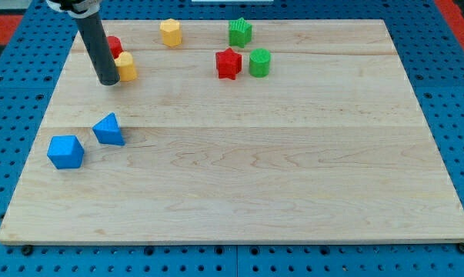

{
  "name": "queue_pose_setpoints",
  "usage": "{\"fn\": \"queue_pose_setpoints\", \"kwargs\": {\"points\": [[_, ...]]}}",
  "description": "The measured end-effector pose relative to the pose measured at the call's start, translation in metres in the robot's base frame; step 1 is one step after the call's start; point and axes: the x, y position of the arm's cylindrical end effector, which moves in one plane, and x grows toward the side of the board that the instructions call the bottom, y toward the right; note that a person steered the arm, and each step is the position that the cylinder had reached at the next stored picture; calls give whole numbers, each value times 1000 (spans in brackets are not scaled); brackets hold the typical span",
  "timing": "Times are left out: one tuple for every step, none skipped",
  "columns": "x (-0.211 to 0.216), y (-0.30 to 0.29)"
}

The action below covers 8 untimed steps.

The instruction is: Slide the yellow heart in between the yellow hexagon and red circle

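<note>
Camera view shows my tip (108, 80) in the upper left of the frame, touching the left side of the yellow heart (126, 67). No jaws exist on this rig, only the dark rod, so nothing is spread or pinched; the heart is merely nudged. The red circle (114, 45) sits just above the heart, partly hidden behind the rod, and looks to be touching or nearly touching it. The yellow hexagon (170, 32) lies further right along the top edge, apart from both. I judge the tip is placed on the heart's left so a push carries it rightward and up into the gap between those 2 blocks; it is close but not yet between them. The risk is dragging the red circle along.

Elsewhere on the table (293, 177), a red star (228, 63) sits beside a green cylinder (259, 62), with another green block (240, 31) above them. Lower left hold a blue cube (65, 151) and a blue triangle (108, 129), well clear of the work.
</note>
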Motion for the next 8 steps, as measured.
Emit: {"fn": "queue_pose_setpoints", "kwargs": {"points": [[-22, 11], [-50, 22], [-54, 32], [-37, 40], [-43, 69], [-55, 86], [-67, 77], [-86, 72]]}}
